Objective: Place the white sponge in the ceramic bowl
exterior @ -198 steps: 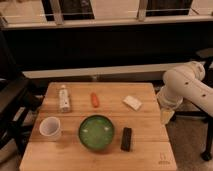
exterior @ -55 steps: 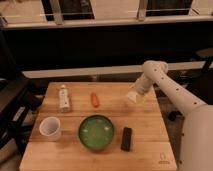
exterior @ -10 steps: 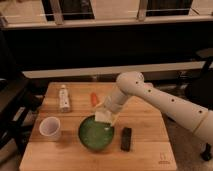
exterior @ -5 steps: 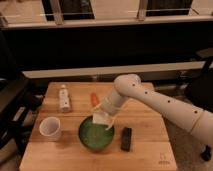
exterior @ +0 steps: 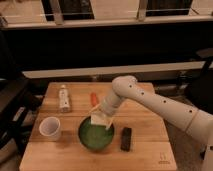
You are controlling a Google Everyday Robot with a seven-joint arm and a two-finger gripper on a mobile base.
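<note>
You see a matt, pale wooden plank surface (exterior: 150, 150), a glossy green ceramic bowl (exterior: 95, 136), and a soft-looking matt white sponge (exterior: 100, 119) at the smooth white plastic-looking arm's pincer (exterior: 101, 118) over the bowl.

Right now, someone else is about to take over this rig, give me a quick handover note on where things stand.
Gripper: over the ceramic bowl's upper rim, with the white sponge at its tip.
White sponge: just above the green inside of the bowl, not yet lying in it.
Done: sponge picked up and carried to the bowl.
Left: release the sponge into the bowl, then pull the arm clear.
</note>
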